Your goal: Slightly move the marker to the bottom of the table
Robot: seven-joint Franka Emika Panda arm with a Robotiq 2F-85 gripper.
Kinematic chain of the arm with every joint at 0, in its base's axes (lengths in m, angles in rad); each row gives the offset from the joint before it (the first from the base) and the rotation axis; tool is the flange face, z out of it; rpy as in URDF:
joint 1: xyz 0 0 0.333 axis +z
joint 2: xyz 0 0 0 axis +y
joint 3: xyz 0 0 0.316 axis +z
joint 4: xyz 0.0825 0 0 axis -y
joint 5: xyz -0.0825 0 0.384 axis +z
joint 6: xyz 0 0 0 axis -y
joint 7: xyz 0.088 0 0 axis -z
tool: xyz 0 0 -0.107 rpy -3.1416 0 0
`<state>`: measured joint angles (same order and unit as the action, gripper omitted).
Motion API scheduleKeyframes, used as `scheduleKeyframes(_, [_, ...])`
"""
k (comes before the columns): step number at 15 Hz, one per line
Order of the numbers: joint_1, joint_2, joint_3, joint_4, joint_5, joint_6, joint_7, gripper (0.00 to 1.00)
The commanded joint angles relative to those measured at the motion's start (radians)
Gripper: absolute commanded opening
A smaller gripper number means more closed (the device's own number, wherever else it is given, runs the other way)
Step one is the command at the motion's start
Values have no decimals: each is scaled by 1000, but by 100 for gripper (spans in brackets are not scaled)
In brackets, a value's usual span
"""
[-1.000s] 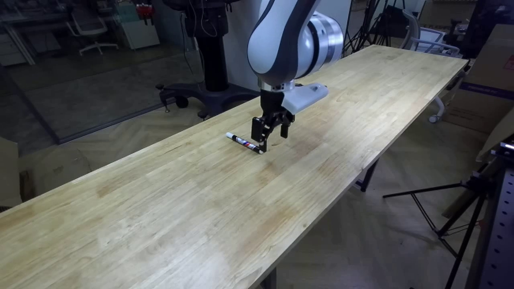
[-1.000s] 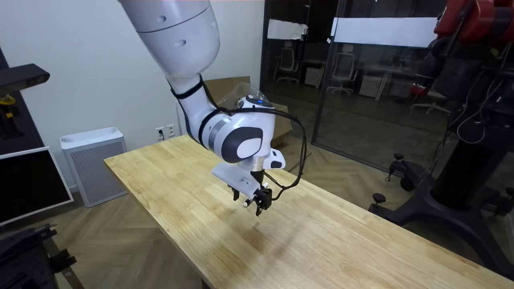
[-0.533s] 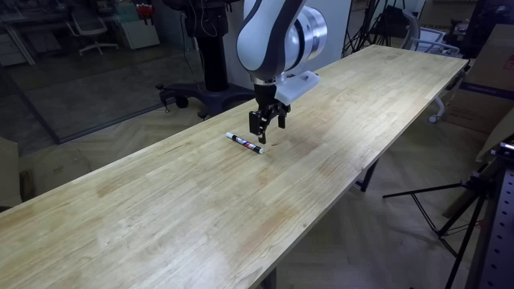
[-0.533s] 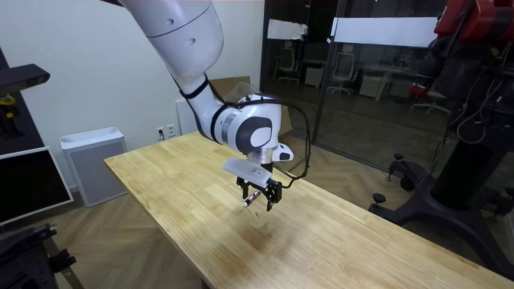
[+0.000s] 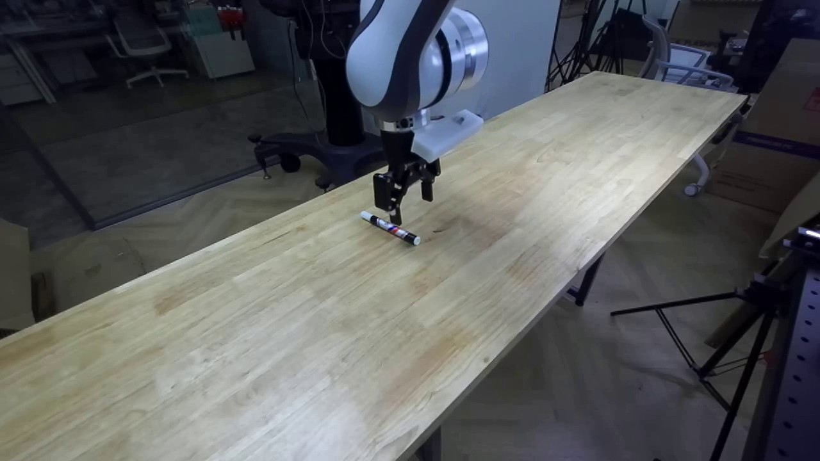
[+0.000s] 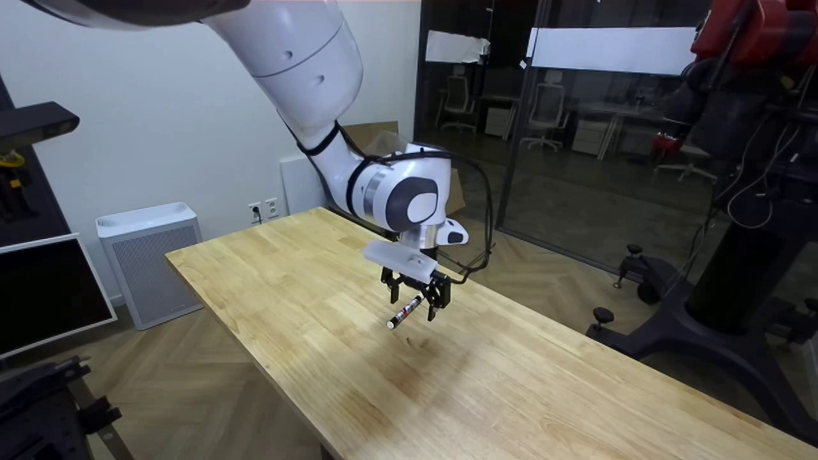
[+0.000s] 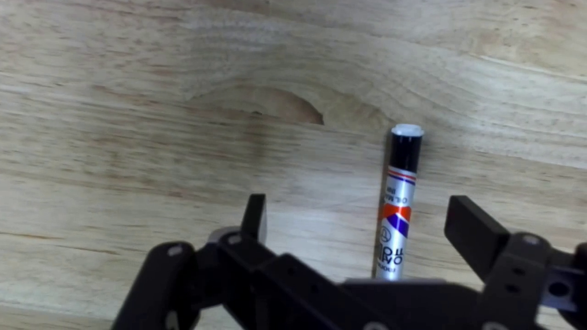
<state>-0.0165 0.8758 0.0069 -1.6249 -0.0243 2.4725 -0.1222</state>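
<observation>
In the wrist view, the marker lies in the lower right of the frame, below the gripper and between its jaws, closer to the right one. The jaws stand wide apart and hold nothing. The long axis goes up and down the frame, across the closing direction, so a small correction and a descent would, I judge, suit a grasp. Compared with half a second ago, the gripper appears more left in an exterior view, nearer the marker's middle; the marker rests unmoved on the table, about mid-frame.
</observation>
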Motion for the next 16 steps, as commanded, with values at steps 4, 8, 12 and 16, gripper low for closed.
scheduleKeyframes(4, [-7, 107, 14, 166, 0, -93, -8, 74])
scheduleKeyframes(8, [-5, 148, 15, 230, -2, -135, -10, 45])
scheduleKeyframes(12, [0, 175, 13, 279, -5, -163, -10, 19])
scheduleKeyframes(16, [4, 182, 9, 299, -7, -171, -4, 2])
